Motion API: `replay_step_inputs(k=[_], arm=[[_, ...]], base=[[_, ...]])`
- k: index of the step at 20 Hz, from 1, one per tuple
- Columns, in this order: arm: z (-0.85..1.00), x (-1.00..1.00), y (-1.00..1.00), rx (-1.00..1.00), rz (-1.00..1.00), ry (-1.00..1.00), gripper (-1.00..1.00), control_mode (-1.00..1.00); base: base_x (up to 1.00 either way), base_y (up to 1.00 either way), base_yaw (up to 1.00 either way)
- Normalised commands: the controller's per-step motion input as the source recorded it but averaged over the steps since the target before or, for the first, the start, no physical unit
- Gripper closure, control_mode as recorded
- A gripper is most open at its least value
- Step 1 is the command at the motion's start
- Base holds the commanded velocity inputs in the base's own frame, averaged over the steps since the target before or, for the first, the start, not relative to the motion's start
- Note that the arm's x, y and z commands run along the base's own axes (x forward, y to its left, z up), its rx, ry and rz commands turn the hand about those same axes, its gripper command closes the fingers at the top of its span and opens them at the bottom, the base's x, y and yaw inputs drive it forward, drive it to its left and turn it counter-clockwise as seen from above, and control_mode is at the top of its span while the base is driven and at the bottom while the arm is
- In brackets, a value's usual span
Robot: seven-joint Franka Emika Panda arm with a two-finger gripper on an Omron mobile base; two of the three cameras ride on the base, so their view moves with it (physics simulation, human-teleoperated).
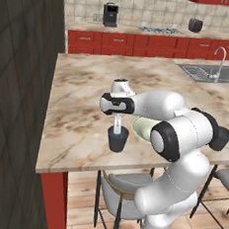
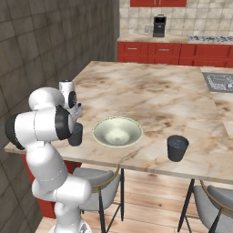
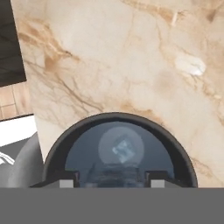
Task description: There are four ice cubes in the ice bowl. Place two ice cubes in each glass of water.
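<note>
An ice cube (image 3: 121,148) lies at the bottom of the left glass (image 1: 117,138), seen straight down its mouth from the hand view as a tiny pale, translucent block in the water. Such cubes are probably light, hard and slippery, so they are best pinched squarely across two flat faces with a gentle squeeze; the tumblers look light enough to tip if bumped at the rim. The gripper (image 1: 117,124) hangs just above that glass with its tips at the rim; they sit apart on either side of the opening and seem released, carrying nothing. The bowl (image 2: 117,131) sits just to the right of this glass, and its hollow looks bare, though cubes this small could be missed. The second glass (image 2: 177,148) stands well apart on the bowl's other side; its contents cannot be made out. All rest on a glossy marble island (image 2: 150,91), stools tucked beneath, with red cabinets (image 1: 118,41), a coffee machine (image 1: 110,14) and a sink (image 1: 214,72) beyond.
</note>
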Motion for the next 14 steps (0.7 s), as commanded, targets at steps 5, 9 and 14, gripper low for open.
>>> replay_step_inputs(k=[5, 9, 14], arm=[[-0.03, 0.13, -0.01, 0.0, 0.03, 0.0, -1.0, -1.0], [-0.01, 0.05, -0.03, 0.0, 0.03, 0.0, -1.0, -1.0], [0.0, 0.0, -0.02, 0.0, 0.03, 0.0, 1.0, -1.0]], base=[[0.0, 0.0, 0.0], [0.0, 0.0, 0.0], [0.0, 0.0, 0.0]])
